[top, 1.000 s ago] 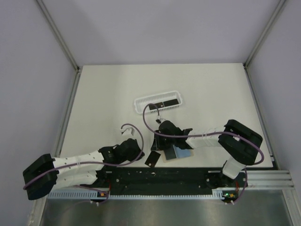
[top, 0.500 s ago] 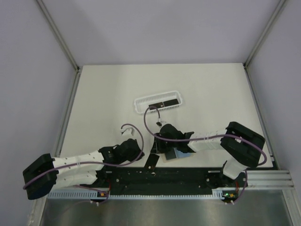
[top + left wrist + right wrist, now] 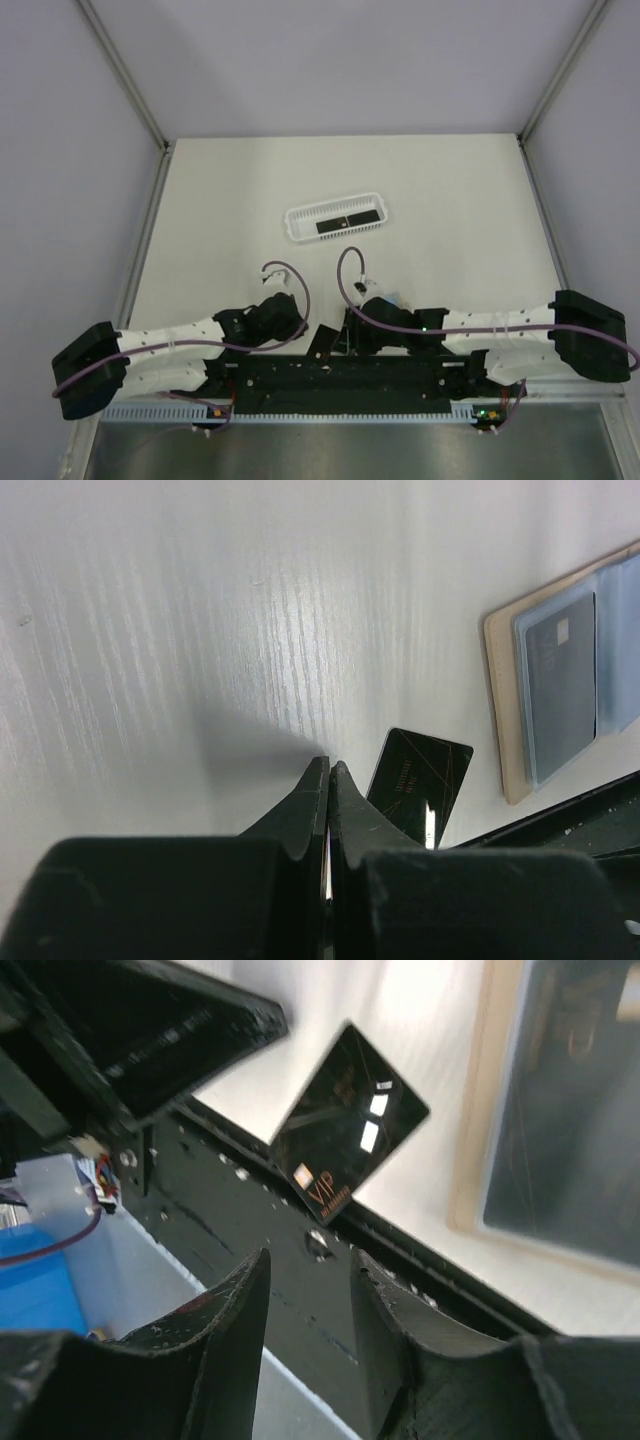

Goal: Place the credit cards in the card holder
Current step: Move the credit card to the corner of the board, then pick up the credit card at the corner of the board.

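The right claw (image 3: pixel 308 1295) hangs low over the near edge of the surface (image 3: pixel 150 630). Its two fingers are spread with nothing between them, and they point down at the black VIP card (image 3: pixel 345 1125). That card lies flat and askew, one corner reaching the black rail (image 3: pixel 230 1225) along the surface's front. It sits just beside the tan card holder (image 3: pixel 497 715) but not in it, which probably makes it the next one to pick up. The holder lies open with its clear pockets up, and a dark card (image 3: pixel 560 680) already sits in one sleeve. The left claw (image 3: pixel 328 772) is pressed together and empty. It rests low near the loose card, seemingly kept aside so the right arm has room. Farther back, well apart from both arms, the white basket (image 3: pixel 300 215) holds two more black cards (image 3: pixel 334 223), so the task looks partly done. A thin card flat on the surface gives little edge to grip, so the overhang at the rail may help.
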Action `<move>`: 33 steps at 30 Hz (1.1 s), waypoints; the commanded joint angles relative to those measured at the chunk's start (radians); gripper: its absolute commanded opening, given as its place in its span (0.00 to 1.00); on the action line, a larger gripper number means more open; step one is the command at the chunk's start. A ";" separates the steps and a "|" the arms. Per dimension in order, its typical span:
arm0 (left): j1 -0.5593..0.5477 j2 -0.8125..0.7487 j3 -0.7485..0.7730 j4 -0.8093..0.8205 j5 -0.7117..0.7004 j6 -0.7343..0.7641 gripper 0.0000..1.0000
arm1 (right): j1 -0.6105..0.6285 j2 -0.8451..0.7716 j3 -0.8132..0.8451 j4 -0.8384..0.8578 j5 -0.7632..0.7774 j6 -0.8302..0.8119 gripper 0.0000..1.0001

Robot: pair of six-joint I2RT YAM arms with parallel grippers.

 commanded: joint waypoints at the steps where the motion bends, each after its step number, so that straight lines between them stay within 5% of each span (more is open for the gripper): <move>1: -0.018 0.032 -0.022 -0.075 0.018 0.052 0.00 | 0.071 -0.003 -0.045 -0.027 0.035 0.188 0.38; 20: -0.137 0.048 -0.042 -0.089 -0.012 -0.023 0.00 | 0.105 0.189 -0.092 0.152 0.120 0.323 0.40; 33: -0.156 0.023 -0.059 -0.099 -0.018 -0.051 0.00 | 0.054 0.339 -0.200 0.539 0.034 0.384 0.40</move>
